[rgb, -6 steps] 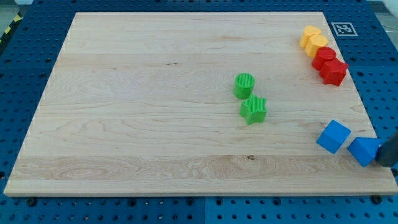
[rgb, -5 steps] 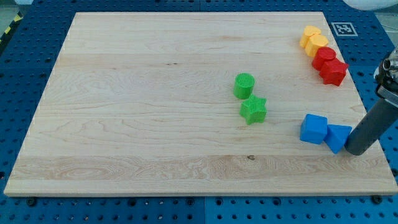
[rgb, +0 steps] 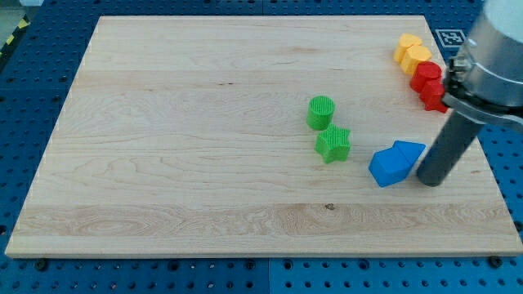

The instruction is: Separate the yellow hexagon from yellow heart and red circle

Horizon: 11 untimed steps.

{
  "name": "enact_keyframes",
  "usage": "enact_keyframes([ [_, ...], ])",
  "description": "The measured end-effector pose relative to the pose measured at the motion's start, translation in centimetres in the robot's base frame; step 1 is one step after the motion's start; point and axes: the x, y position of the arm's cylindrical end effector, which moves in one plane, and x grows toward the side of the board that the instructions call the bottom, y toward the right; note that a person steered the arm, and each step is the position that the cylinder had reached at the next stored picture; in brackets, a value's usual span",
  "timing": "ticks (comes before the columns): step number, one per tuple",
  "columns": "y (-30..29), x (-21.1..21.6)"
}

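Note:
A yellow heart point(rgb: 406, 43) and a yellow hexagon point(rgb: 417, 59) touch at the view's top right corner of the wooden board point(rgb: 204, 122). Just below them sits a red circle point(rgb: 426, 76), with another red block point(rgb: 434, 96) below it, partly hidden by my arm. The four form one touching row. My tip point(rgb: 431, 180) rests on the board well below that row, against the right side of two blue blocks point(rgb: 395, 162).
A green circle point(rgb: 321, 112) and a green star point(rgb: 333, 144) sit together near the board's middle, left of the blue blocks. A marker tag point(rgb: 449, 37) lies off the board at the top right.
My tip has come in from the right edge and slid left, pushing the two blue blocks left toward the green star. The yellow and red blocks have not moved.

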Motion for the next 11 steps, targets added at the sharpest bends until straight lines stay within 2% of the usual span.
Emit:
enact_keyframes([
  [1,4.7,-0.5],
  [2,6.3,-4.7],
  [4,11.4,-15.8],
  [5,10.0,-21.6],
  [10,-1.8,-21.9],
  [11,-3.7,-20.4],
])
